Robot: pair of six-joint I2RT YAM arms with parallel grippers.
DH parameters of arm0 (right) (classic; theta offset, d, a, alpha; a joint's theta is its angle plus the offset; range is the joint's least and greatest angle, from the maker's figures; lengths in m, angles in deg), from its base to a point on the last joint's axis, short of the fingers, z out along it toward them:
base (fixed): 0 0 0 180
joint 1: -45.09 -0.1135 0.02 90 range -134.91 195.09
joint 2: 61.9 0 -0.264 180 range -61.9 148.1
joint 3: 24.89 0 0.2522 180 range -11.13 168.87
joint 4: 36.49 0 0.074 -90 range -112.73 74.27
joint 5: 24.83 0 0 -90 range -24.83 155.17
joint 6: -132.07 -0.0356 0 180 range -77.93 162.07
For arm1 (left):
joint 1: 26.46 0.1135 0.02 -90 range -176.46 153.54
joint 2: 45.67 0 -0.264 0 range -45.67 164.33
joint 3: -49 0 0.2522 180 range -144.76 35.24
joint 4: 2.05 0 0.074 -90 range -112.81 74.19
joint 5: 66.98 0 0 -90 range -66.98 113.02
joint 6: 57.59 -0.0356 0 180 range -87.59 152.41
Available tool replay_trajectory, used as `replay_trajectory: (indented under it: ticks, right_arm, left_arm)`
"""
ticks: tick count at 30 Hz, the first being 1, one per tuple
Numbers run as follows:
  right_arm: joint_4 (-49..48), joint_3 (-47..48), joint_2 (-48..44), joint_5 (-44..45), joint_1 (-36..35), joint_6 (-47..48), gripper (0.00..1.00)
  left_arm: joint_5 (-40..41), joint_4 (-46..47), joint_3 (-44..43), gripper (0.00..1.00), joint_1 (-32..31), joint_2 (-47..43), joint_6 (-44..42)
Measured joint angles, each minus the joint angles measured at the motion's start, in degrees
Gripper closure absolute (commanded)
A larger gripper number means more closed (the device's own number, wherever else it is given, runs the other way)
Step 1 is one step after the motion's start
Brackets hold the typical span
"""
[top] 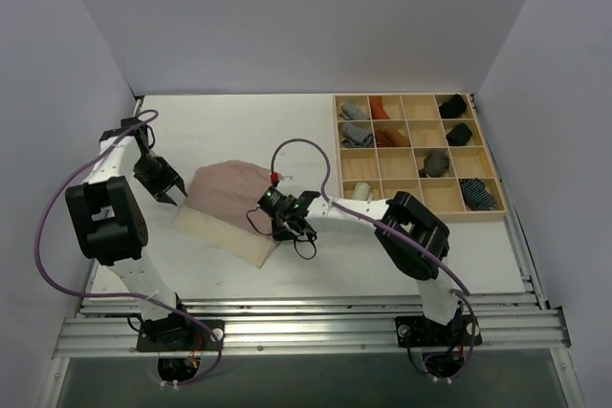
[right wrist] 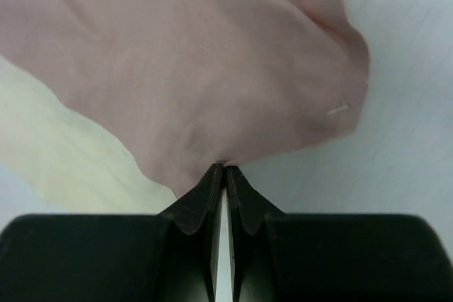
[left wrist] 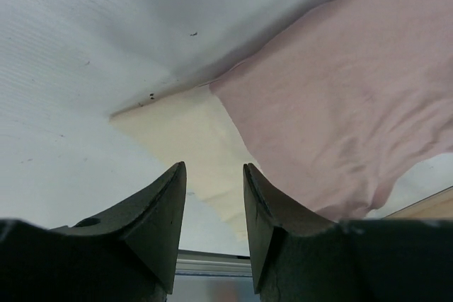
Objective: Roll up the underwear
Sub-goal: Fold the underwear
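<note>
Pink underwear [top: 229, 193] on the table [top: 239, 121] has its edge pinched in the closed right claw [right wrist: 224, 169]; left claw [left wrist: 214, 169] open, empty.

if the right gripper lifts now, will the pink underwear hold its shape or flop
Probably flops: the pink underwear is thin, creased cloth, bunching where the right gripper is shut on its edge. Likely light, and it should drag across the table rather than roll or tip.
</note>
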Motion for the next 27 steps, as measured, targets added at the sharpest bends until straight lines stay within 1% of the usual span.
replay_trajectory:
  ticks: [3,6,7,10,11,13,15,17,19,21,24,27]
  right_arm:
    - [3.1,-0.9,-1.2,1.3,-5.2,-4.6,0.91]
    - [6.1,-0.8,-1.8,1.7,-8.7,-7.6,0.80]
    - [7.3,-0.8,-2.0,1.7,-9.0,-8.4,0.75]
    - [11.4,-0.8,-3.2,2.2,-7.7,-10.2,0.68]
    - [12.5,-0.8,-3.8,2.4,-6.7,-10.6,0.68]
    - [13.7,-0.8,-6.1,2.9,-3.9,-10.9,0.66]
    - [13.7,-0.9,-8.5,3.2,-1.6,-10.8,0.66]
    - [12.7,-1.9,-11.0,3.1,0.6,-10.8,0.66]
    - [11.4,-3.1,-12.5,2.7,1.9,-10.6,0.67]
    - [10.3,-3.7,-12.7,2.3,2.5,-10.5,0.67]
    - [9.1,-4.1,-12.5,0.9,2.6,-10.2,0.67]
    - [8.1,-4.8,-12.5,-0.1,2.6,-10.1,0.67]
  left_arm:
    - [0.0,-0.5,0.0,0.54,0.2,-0.4,-0.3]
    - [0.0,-0.4,1.1,0.54,0.1,-2.0,-0.6]
    - [0.0,-0.3,2.1,0.54,-0.3,-3.1,-0.7]
    - [0.6,-1.1,5.5,0.53,-3.2,-8.4,-1.2]
    - [0.9,-1.4,6.6,0.52,-5.4,-10.7,-1.1]
    - [2.0,-1.4,9.3,0.52,-12.2,-16.6,-0.7]
    - [2.1,-0.8,12.0,0.51,-19.8,-22.2,0.2]
    - [1.5,-0.6,15.6,0.49,-25.2,-27.8,1.7]
    - [1.4,-1.0,19.6,0.49,-27.0,-32.5,3.1]
    - [1.6,-1.4,22.8,0.49,-27.0,-35.4,4.4]
    - [1.7,-1.8,25.8,0.49,-27.1,-37.0,5.7]
    - [1.4,-1.5,26.4,0.48,-27.9,-37.4,6.0]
